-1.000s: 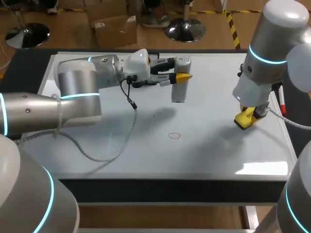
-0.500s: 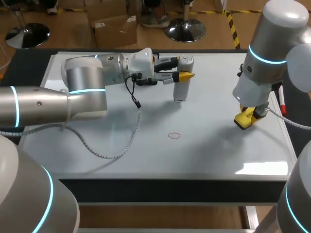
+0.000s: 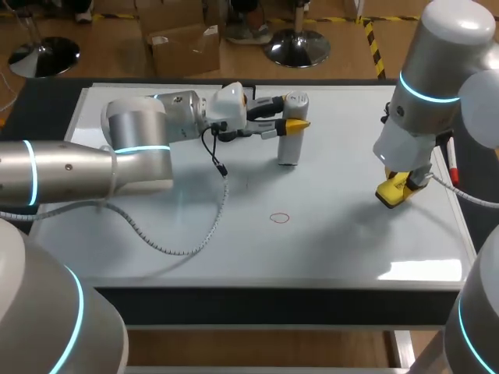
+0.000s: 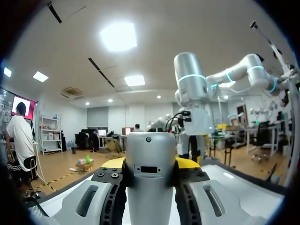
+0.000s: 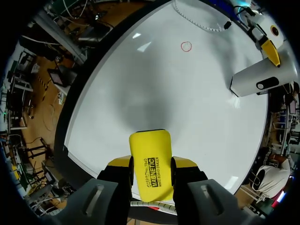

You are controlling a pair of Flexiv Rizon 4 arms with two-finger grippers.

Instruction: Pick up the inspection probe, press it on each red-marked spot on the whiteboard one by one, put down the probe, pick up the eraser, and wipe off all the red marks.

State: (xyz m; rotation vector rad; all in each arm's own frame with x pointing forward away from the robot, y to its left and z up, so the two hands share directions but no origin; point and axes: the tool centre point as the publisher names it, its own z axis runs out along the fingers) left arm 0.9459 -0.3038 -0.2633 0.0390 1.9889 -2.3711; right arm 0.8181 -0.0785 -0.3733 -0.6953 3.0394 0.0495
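Your left gripper (image 3: 293, 118) is clamped on the inspection probe (image 3: 288, 146), held upright at the whiteboard's (image 3: 343, 241) far centre; your right gripper (image 3: 399, 187) pinches the yellow eraser (image 5: 149, 154) at the right; one red mark (image 3: 279, 218) lies near the middle.

Light fell bright and even from overhead; the whiteboard (image 3: 327, 241) showed white glare toward five o'clock and soft shadows across its middle.

Glossy, smooth whiteboard (image 3: 351, 241); matt silver-grey probe (image 3: 287, 148), seemingly plastic; shiny yellow plastic eraser (image 5: 150, 154)
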